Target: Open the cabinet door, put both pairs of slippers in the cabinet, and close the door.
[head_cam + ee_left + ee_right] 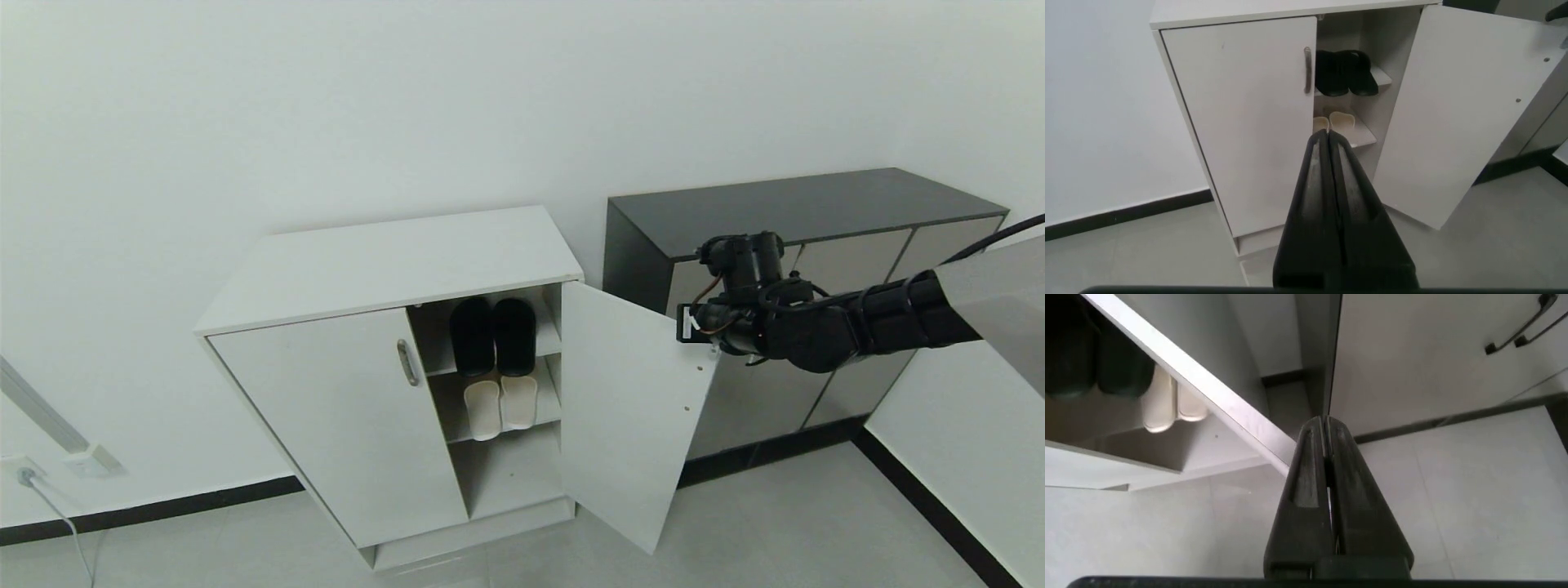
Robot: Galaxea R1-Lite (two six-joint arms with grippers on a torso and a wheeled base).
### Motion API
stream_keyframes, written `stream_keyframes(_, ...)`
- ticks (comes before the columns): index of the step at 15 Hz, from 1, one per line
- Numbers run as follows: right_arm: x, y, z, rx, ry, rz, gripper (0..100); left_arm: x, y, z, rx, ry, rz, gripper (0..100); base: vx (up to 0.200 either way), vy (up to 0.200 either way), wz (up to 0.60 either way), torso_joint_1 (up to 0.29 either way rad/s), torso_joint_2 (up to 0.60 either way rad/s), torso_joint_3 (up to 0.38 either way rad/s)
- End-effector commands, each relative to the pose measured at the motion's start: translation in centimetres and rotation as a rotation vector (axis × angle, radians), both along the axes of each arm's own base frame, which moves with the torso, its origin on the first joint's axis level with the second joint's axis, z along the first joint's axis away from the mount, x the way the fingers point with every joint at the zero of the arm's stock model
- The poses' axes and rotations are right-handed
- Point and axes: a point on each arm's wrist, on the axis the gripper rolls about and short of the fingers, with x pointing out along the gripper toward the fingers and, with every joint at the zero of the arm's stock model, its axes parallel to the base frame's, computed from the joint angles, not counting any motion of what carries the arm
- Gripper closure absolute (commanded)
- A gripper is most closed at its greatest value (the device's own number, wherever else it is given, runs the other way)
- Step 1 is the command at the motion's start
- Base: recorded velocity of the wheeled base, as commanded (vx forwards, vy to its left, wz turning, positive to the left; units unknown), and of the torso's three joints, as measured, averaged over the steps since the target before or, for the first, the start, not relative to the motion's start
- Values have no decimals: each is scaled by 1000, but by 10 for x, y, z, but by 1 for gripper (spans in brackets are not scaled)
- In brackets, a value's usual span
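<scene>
You are looking at what I judge to be the closing step. Both pairs are sitting inside the cabinet (392, 261): the black slippers (494, 335) on the upper shelf and the cream slippers (500, 406) on the shelf just below, each pair side by side and reaching the shelf's front edge, but nothing is blocking the door's swing. The right door (629, 408) is standing open, angled out toward the dark sideboard (784, 204). Your right tool (694, 322) is sitting at that door's top outer corner, fingers clenched together and gripping nothing. It is probably serving as a blunt pusher there, since the corner farthest from the hinge is giving the most leverage. Your left tool (1327, 139) is hanging in front of the left door (343, 408), likewise clenched and empty, and is keeping out of the swing path.
</scene>
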Motion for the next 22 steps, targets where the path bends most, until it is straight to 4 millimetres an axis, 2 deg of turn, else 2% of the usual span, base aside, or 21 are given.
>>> stream_keyframes(1, -2, 2, -1, -3, 4, 4, 100, 0, 0, 0, -1, 2, 0, 100, 0, 0, 0, 0, 0, 0)
stream_keyframes(4, -9, 9, -1, -6, 11, 26, 100, 0, 0, 0, -1, 2, 2, 100, 0, 0, 0, 0, 0, 0)
stream_keyframes(5, -18, 14, 3, -3, 8, 45, 100, 0, 0, 0, -1, 2, 0, 100, 0, 0, 0, 0, 0, 0)
stream_keyframes(9, -77, 46, 15, -7, 21, 186, 100, 0, 0, 0, -1, 2, 0, 100, 0, 0, 0, 0, 0, 0)
stream_keyframes(10, -83, 49, 17, -5, 18, 201, 100, 0, 0, 0, -1, 2, 0, 100, 0, 0, 0, 0, 0, 0)
stream_keyframes(11, -101, 55, 23, 20, 19, 230, 100, 0, 0, 0, -1, 2, 2, 100, 0, 0, 0, 0, 0, 0)
stream_keyframes(12, -110, 56, 28, 34, 16, 244, 100, 0, 0, 0, -1, 2, 2, 100, 0, 0, 0, 0, 0, 0)
stream_keyframes(16, -129, 55, 34, 57, -30, 286, 100, 0, 0, 0, -1, 2, 2, 100, 0, 0, 0, 0, 0, 0)
stream_keyframes(18, -140, 53, 31, 27, -64, 328, 100, 0, 0, 0, -1, 2, 2, 100, 0, 0, 0, 0, 0, 0)
stream_keyframes(22, -146, 56, 22, -7, -96, 369, 100, 0, 0, 0, -1, 2, 2, 100, 0, 0, 0, 0, 0, 0)
